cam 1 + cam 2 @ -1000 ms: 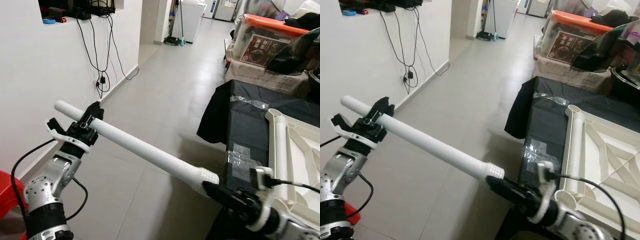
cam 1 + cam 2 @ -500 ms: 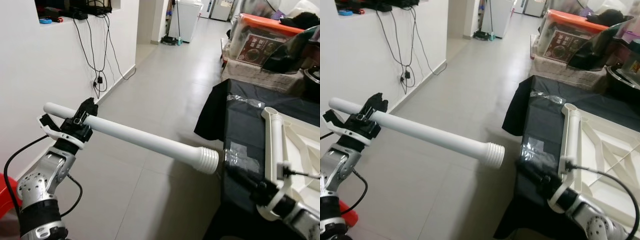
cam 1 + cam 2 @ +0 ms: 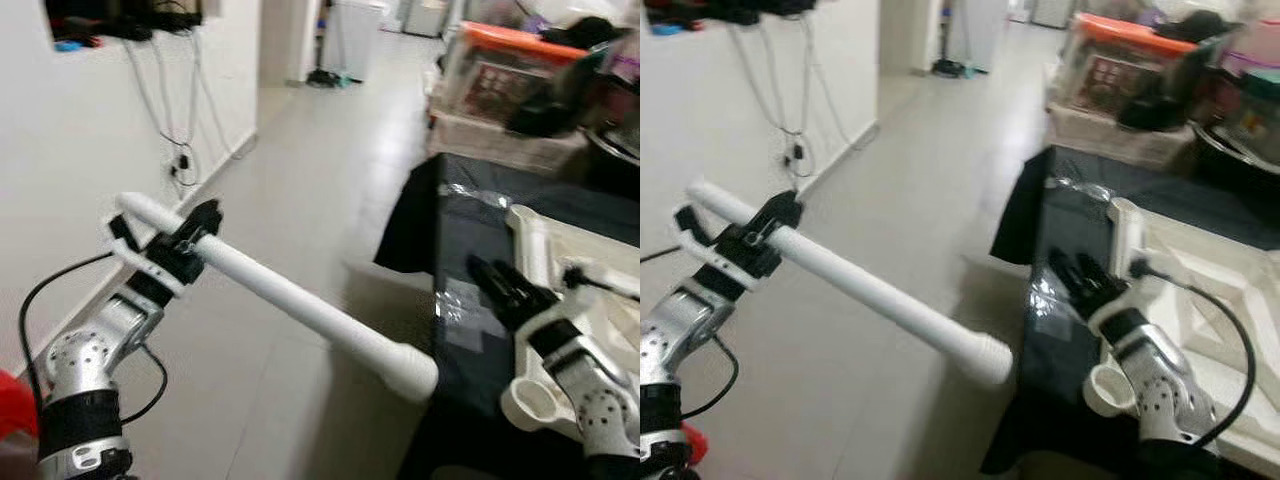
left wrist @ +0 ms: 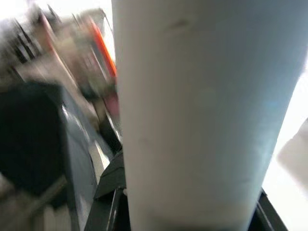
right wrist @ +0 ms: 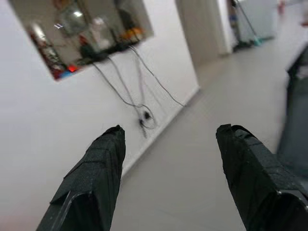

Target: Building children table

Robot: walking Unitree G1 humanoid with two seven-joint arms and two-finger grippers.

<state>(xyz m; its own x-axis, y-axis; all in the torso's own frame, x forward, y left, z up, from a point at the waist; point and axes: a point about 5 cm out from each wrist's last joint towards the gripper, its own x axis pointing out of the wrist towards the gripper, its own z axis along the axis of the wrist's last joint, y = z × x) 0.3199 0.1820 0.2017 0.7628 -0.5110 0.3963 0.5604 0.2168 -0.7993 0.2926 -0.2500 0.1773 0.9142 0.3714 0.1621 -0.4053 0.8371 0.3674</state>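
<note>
Leg (image 3: 300, 303) of kids' table, white tube w/ ribbed end, clamped near its far tip by left gripper (image 3: 185, 243), hanging out over floor. Right gripper (image 3: 505, 285) empty, fingers (image 5: 94, 180) spread wide, above black-covered counter (image 3: 470, 245). Upturned white tabletop (image 3: 1200, 270) lies there; leg not yet fitted, so assembly prob. early.

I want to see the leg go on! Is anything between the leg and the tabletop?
Nothing visible blocks it. The left gripper holds the leg out over the floor; the right gripper, jaws open, hovers beside the tabletop.
</note>
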